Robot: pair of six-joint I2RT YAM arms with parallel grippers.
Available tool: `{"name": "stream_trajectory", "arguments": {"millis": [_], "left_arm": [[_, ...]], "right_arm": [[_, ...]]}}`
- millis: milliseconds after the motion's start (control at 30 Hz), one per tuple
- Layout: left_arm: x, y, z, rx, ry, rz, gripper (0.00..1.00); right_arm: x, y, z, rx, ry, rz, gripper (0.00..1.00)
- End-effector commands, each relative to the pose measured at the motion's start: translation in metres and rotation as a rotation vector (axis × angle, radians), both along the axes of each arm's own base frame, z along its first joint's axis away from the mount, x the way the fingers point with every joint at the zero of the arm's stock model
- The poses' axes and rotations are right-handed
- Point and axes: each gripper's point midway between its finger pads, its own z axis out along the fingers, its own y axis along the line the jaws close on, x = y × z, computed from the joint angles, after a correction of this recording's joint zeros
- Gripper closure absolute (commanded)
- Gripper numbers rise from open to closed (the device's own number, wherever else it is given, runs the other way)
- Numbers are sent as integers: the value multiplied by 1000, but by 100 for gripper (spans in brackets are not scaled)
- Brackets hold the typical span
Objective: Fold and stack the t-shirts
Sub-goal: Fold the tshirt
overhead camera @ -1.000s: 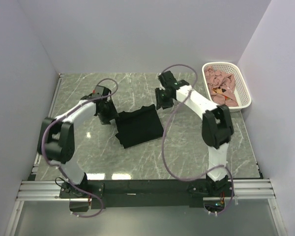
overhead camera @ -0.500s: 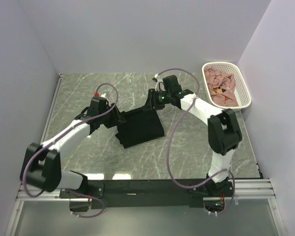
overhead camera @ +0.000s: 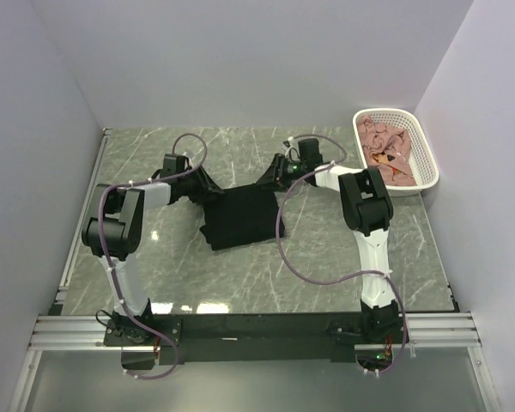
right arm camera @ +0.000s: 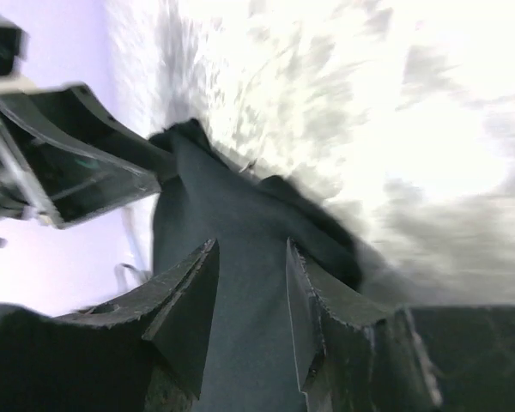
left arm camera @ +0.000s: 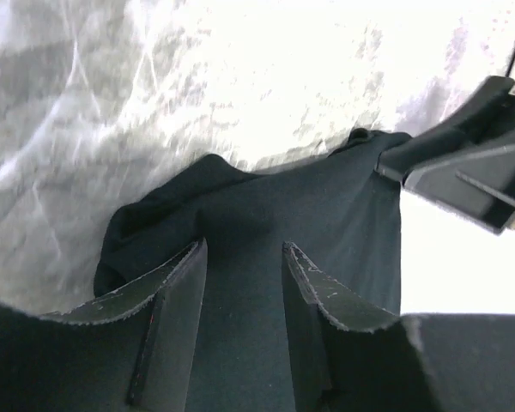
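Change: now down on black t-shirt (overhead camera: 239, 221), well left of white basket (overhead camera: 427, 153), left gripper (overhead camera: 208, 189) at corner away from basket, right gripper (overhead camera: 269, 178) at corner toward it, jaws half apart; seems ready for next fold.

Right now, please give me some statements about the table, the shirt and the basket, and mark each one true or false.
1. The black t-shirt lies on the table between the left gripper and the right gripper. True.
2. The basket holds pink cloth. True.
3. The basket stands at the near left corner. False: it stands at the far right corner.
4. A pink cloth lies on the black t-shirt. False: all the pink cloth is in the basket.
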Motion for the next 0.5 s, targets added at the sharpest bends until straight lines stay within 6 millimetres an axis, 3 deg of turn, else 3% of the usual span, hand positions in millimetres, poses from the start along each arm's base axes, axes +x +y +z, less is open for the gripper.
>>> {"name": "stream_trajectory", "arguments": {"millis": [0, 100, 200, 300, 333, 467], "left_arm": [[16, -2, 6, -38, -46, -4, 53], [17, 3, 5, -24, -34, -3, 53], [20, 7, 23, 6, -61, -7, 52], [21, 10, 57, 26, -114, -5, 52], [20, 10, 79, 18, -156, -5, 52], [-1, -2, 118, -23, -198, -15, 52]], "right_arm": [[34, -2, 35, 137, -55, -49, 55], [39, -3, 39, 144, -50, -57, 55], [35, -5, 60, 143, -77, -59, 55], [24, -9, 91, 147, -116, -67, 55], [19, -9, 99, 150, -123, -69, 55], [-21, -9, 131, 173, -133, -56, 56]]}}
